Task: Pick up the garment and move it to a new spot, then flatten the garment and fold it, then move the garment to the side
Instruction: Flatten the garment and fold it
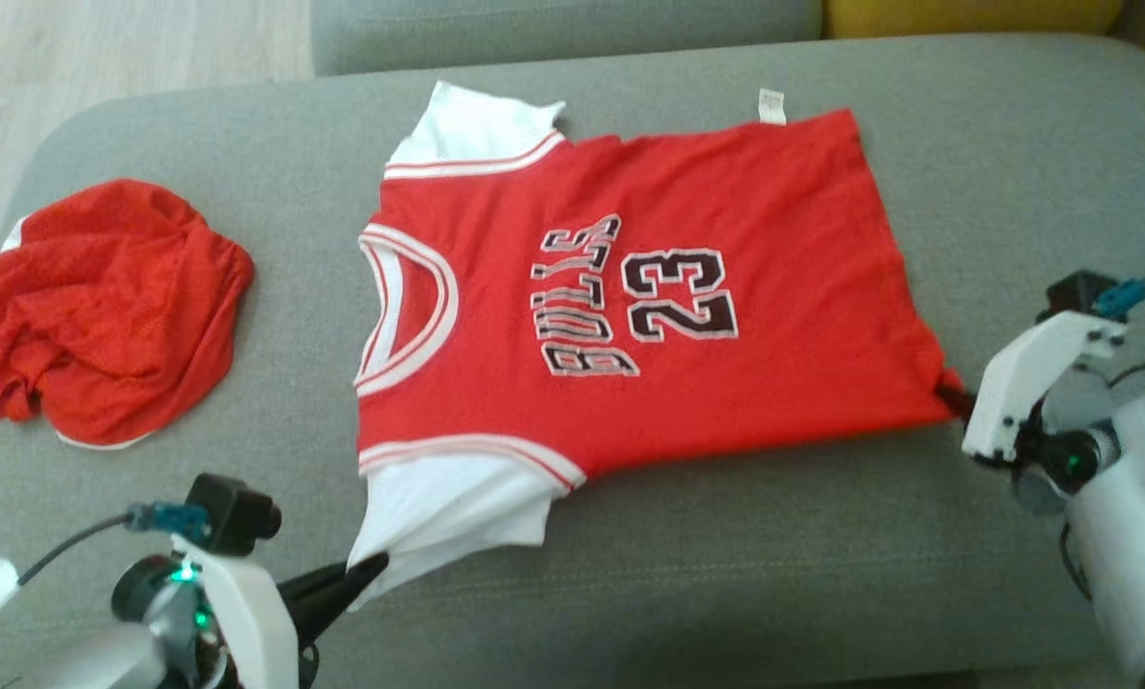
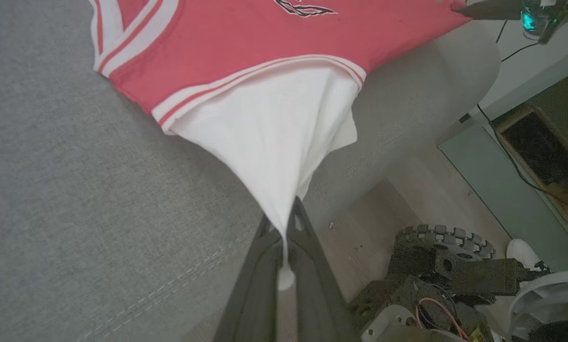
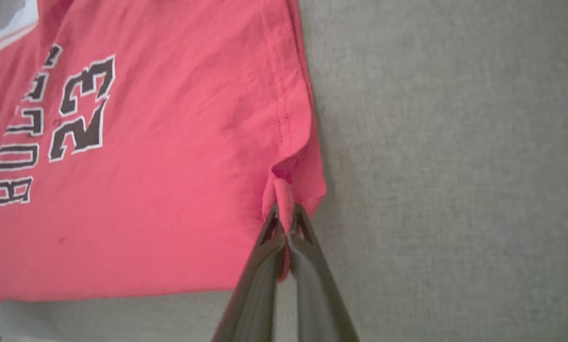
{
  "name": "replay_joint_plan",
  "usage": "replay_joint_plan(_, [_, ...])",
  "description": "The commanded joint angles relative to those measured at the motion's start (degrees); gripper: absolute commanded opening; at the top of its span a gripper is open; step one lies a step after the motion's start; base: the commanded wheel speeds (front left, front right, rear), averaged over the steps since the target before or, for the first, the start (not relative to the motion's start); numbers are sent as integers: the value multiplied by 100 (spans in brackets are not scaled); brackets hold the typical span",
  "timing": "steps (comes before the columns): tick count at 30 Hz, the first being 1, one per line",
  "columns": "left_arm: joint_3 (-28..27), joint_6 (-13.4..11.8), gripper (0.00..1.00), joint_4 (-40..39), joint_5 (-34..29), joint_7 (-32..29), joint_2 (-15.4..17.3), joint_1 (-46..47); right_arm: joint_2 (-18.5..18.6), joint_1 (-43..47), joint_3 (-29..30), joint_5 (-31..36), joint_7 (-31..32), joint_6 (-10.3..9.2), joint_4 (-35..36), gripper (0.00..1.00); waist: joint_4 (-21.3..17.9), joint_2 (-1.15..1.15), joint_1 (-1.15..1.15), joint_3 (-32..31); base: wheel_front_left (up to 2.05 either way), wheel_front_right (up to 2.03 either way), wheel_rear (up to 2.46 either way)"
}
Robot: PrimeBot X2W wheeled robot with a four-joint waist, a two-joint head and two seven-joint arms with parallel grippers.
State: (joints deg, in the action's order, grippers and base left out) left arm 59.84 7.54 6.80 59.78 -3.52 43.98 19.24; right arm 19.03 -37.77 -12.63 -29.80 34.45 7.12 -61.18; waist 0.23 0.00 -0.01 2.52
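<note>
Left gripper [image 2: 284, 225], right gripper [image 3: 286, 223] pinch jersey [image 1: 649, 182] — seemingly flat.

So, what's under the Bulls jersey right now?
The grey sofa cushion shows all round the Bulls jersey, which lies spread on it. Anything beneath the fabric itself is covered.

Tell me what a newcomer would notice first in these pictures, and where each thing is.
The red Bulls 23 jersey lies spread flat across the middle of the grey cushion. The left claw is shut on its white sleeve at the near left corner, and the right claw is shut on its red hem corner at the right. A crumpled red garment sits apart at the cushion's far left.
</note>
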Motion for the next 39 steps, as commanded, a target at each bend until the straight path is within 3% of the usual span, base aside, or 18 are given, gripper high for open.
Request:
replay_joint_plan(1, [-209, -6, 0, -135, 83, 4, 324, 135, 162, 73, -173, -104, 196, 36, 286, 0, -14, 0, 1, -65, 0, 0, 0])
replay_joint_plan(15, [-12, -6, 0, -414, 274, -181, 522, -151, 617, 942, -590, -315, 1778, 36, 1482, 0, -12, 0, 1, -303, 0, 0, 0])
replay_joint_plan(27, [-218, -103, 0, -669, 363, -213, 632, 85, 781, 1247, -260, 108, 1960, 36, 2485, 0, -12, 0, 1, -135, 0, 0, 0])
replay_joint_plan(39, [-621, -101, 0, -902, 472, -170, 595, 688, 472, 757, 244, 565, 1775, 36, 2769, 0, -82, 0, 1, 94, 0, 0, 0])
